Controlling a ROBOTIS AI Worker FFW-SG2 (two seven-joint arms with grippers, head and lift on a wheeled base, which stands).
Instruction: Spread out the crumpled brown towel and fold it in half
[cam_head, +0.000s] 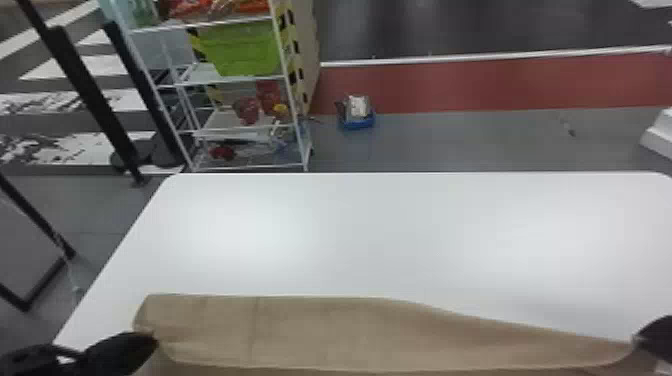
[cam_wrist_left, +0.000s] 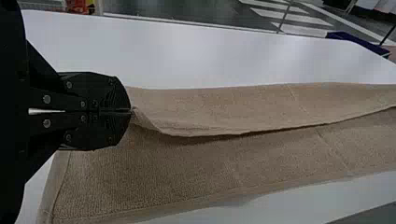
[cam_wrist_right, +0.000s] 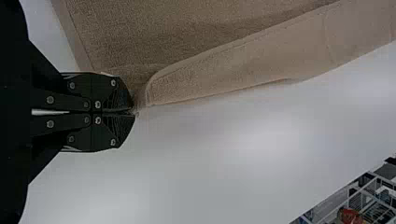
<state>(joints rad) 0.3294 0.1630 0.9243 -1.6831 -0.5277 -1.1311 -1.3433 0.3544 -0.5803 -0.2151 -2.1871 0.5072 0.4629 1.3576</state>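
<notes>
A towel (cam_head: 350, 330) is lying across the near part of a table (cam_head: 380, 230), one layer extending over another, with the left gripper (cam_head: 151, 341) touching its left end and the right gripper (cam_head: 639, 340) touching its right. Behind the table's left part, a rack (cam_head: 215, 121) is standing on the floor (cam_head: 475, 140), its top shelf holding packets (cam_head: 192, 9) and the shelf below holding a bin (cam_head: 245, 50). A tray (cam_head: 359, 122) is resting on the floor just right of the rack, behind the table. Poles (cam_head: 86, 90) are standing left of the rack.
</notes>
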